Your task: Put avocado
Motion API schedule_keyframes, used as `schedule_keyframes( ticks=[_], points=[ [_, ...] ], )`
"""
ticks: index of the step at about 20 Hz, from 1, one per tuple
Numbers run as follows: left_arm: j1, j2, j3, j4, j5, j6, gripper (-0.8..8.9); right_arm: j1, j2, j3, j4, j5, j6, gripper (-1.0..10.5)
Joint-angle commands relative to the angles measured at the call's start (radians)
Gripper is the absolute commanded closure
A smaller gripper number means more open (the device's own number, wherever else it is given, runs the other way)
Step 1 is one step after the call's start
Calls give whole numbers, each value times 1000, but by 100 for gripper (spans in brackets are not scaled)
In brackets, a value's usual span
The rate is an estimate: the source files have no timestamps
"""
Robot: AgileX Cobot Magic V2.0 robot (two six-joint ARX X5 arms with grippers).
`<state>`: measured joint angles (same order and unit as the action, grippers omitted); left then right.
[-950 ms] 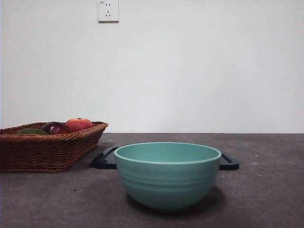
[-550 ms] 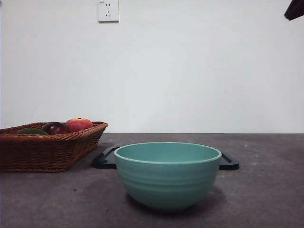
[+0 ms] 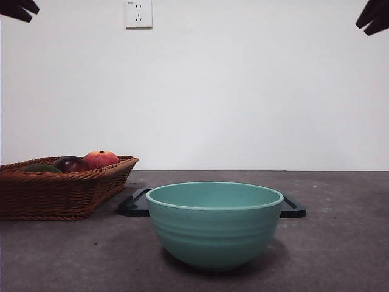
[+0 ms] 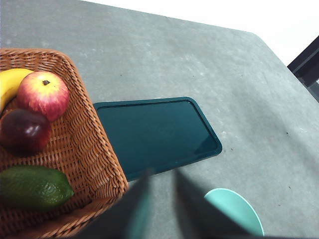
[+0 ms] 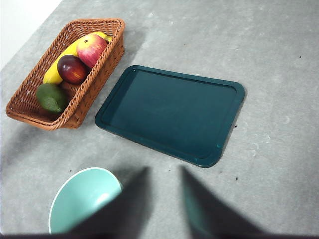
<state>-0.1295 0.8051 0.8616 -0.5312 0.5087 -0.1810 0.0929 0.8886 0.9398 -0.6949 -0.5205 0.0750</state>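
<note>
The avocado (image 4: 35, 188) is dark green and egg-shaped. It lies in the near corner of a wicker basket (image 4: 99, 149), beside a maroon fruit (image 4: 24, 130). From the right wrist it shows as the avocado (image 5: 51, 97) at the basket's end nearest the bowl, and in the front view only its top (image 3: 41, 168) rises over the rim. My left gripper (image 4: 162, 174) hangs open above the table between basket and tray, holding nothing. High over the table near the bowl, my right gripper (image 5: 164, 172) is open and empty too.
A red-orange apple (image 4: 44, 94) and a banana (image 4: 11, 84) share the basket. A dark teal tray (image 5: 172, 112) lies flat mid-table. The mint-green bowl (image 3: 214, 224) stands in front of it. Black arm tips (image 3: 18, 8) (image 3: 374, 17) show at both top corners.
Black arm tips have come into the front view: the top-right one first, then the top-left one. The fruit, basket, tray and bowl have not moved.
</note>
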Motion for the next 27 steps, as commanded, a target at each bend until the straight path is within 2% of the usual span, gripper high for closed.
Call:
schedule_keyframes(
  ticks=[1, 2, 3, 5, 14, 17, 20, 24, 27],
  points=[
    [-3, 5, 17, 6, 9, 12, 394, 4, 5, 17, 6, -3, -12, 639],
    [-3, 5, 17, 6, 9, 12, 306, 4, 5, 17, 6, -3, -12, 580],
    [-3, 5, 17, 6, 9, 12, 260, 4, 5, 17, 6, -3, -11, 506],
    [-3, 5, 17, 7, 9, 12, 251, 4, 5, 17, 6, -3, -11, 389],
    [-3, 5, 17, -9, 8, 11, 253, 4, 5, 17, 3, -5, -3, 388],
    [-3, 18, 29, -62, 5, 12, 255, 4, -5, 17, -48, -66, -10, 389],
    [-3, 71, 74, -125, -77, 13, 255, 4, -24, 17, -64, -105, -10, 389],
    [-3, 204, 175, -219, -181, 12, 255, 4, -57, 17, -102, -108, -13, 389],
    [-3, 343, 241, -259, -223, -5, 256, 4, -89, 17, -137, -108, -13, 388]
  ],
)
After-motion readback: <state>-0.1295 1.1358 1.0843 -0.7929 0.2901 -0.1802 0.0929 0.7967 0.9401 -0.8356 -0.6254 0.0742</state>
